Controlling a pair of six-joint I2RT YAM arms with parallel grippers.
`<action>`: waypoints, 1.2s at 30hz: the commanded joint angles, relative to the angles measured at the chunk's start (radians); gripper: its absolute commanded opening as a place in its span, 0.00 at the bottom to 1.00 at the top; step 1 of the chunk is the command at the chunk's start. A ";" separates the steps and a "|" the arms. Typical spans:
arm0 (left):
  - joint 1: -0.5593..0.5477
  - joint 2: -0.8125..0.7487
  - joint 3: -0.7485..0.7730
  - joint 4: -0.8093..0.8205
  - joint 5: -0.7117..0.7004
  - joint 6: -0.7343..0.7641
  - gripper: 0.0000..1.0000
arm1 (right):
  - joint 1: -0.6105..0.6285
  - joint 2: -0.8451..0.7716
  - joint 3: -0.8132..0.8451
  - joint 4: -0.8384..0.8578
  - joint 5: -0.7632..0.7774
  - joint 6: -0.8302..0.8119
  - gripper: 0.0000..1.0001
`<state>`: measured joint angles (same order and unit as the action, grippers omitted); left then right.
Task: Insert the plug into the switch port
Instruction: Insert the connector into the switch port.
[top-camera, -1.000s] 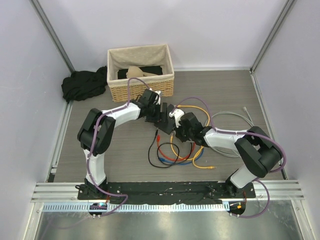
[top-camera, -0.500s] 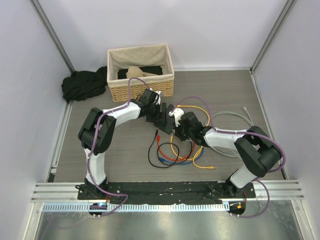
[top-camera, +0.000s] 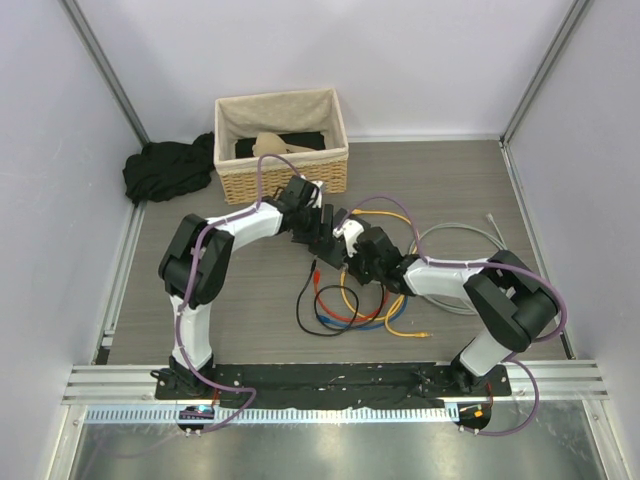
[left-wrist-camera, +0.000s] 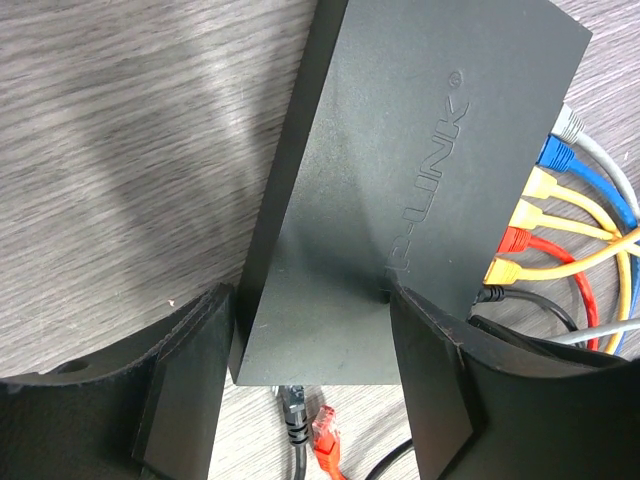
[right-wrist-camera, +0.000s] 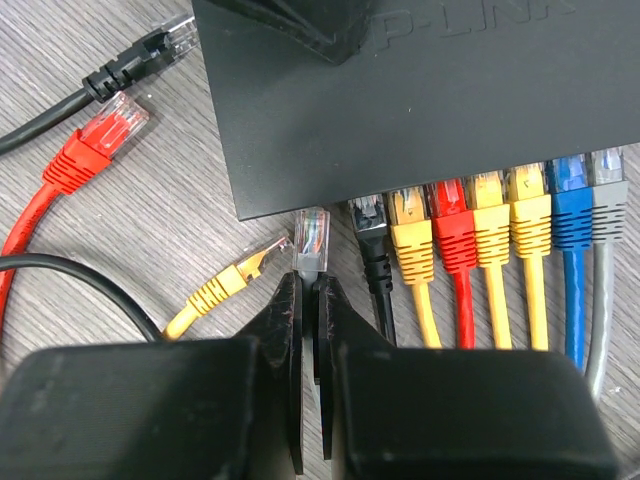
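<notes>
The switch (left-wrist-camera: 400, 180) is a flat dark-grey box lying on the table, also seen in the right wrist view (right-wrist-camera: 400, 100) and from above (top-camera: 335, 225). My left gripper (left-wrist-camera: 310, 300) is part open around the switch's narrow end, one finger at each side. My right gripper (right-wrist-camera: 308, 280) is shut on the plug (right-wrist-camera: 313, 238), a clear connector with a grey boot. The plug's tip sits at the switch's socket edge, just left of a plugged-in black cable (right-wrist-camera: 372, 240). Several yellow, red, blue and grey plugs fill the sockets to the right.
Loose yellow (right-wrist-camera: 240, 272), red (right-wrist-camera: 100, 140) and black (right-wrist-camera: 150, 50) plugs lie beside the switch. Coiled cables (top-camera: 350, 305) lie in front of it, with a grey loop (top-camera: 465, 240) to the right. A wicker basket (top-camera: 282, 150) and black cloth (top-camera: 165, 168) are at the back left.
The left gripper's fingers closed in a little on the switch. The right gripper with the plug crept slightly left toward the switch.
</notes>
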<state>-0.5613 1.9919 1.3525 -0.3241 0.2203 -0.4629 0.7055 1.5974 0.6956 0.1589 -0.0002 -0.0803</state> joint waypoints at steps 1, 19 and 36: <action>-0.002 0.044 0.019 -0.026 0.024 0.015 0.67 | 0.015 -0.001 0.008 0.056 0.061 -0.013 0.01; -0.002 0.067 0.050 -0.085 0.004 0.050 0.66 | 0.052 -0.037 -0.004 0.106 0.197 -0.039 0.01; -0.002 0.074 0.059 -0.081 0.048 0.032 0.66 | 0.089 -0.010 0.016 0.123 0.147 -0.068 0.01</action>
<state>-0.5594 2.0209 1.4029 -0.3702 0.2363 -0.4335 0.7738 1.5970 0.6861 0.1944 0.1581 -0.1444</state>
